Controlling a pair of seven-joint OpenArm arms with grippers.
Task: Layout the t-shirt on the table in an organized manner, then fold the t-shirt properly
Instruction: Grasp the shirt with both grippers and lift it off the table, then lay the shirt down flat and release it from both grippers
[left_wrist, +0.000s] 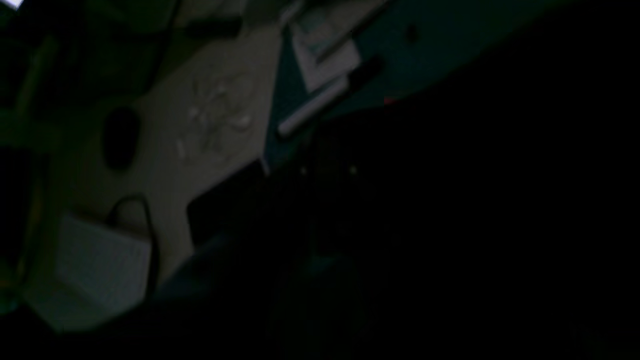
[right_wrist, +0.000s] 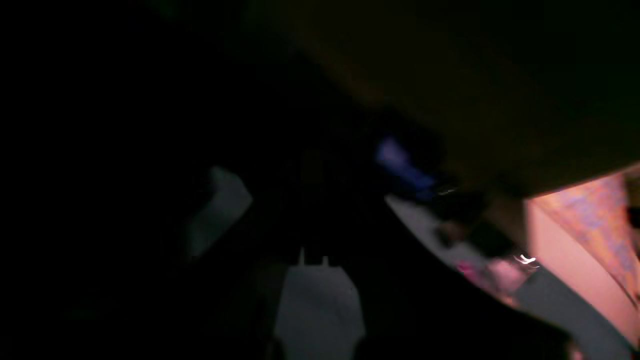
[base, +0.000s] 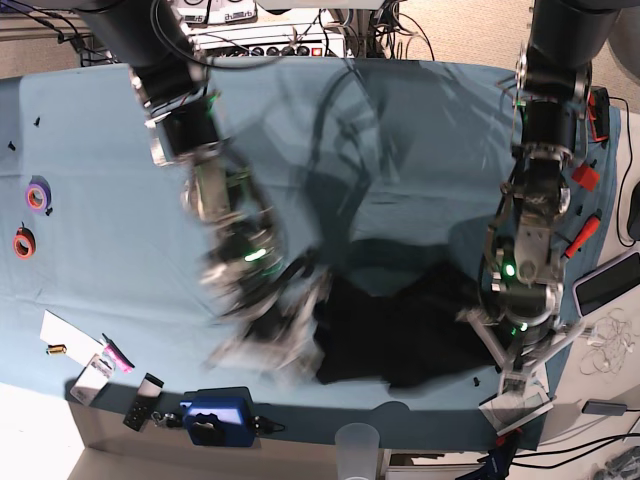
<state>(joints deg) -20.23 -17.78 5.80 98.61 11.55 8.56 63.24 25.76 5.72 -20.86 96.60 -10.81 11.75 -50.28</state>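
Observation:
The black t-shirt (base: 400, 335) is held up over the front middle of the teal table (base: 100, 200). My right gripper (base: 290, 335) is at the shirt's left edge, too blurred to show how its jaws stand. My left gripper (base: 492, 335) is raised at the shirt's right edge, its jaws hidden against the dark cloth. The left wrist view is nearly black, with dark shirt fabric (left_wrist: 450, 225) filling its lower right and a strip of table (left_wrist: 440, 45) above. The right wrist view is dark too, with an orange-purple patterned patch (right_wrist: 597, 220) at the right.
Two tape rolls (base: 38, 196) (base: 22, 242) lie at the left edge. A paper sheet (base: 72, 335) and small parts sit at the front left. A blue device (base: 215, 420) and a clear cup (base: 358, 445) are at the front edge. Red-handled tools (base: 585, 235) and a phone (base: 605, 285) are at the right.

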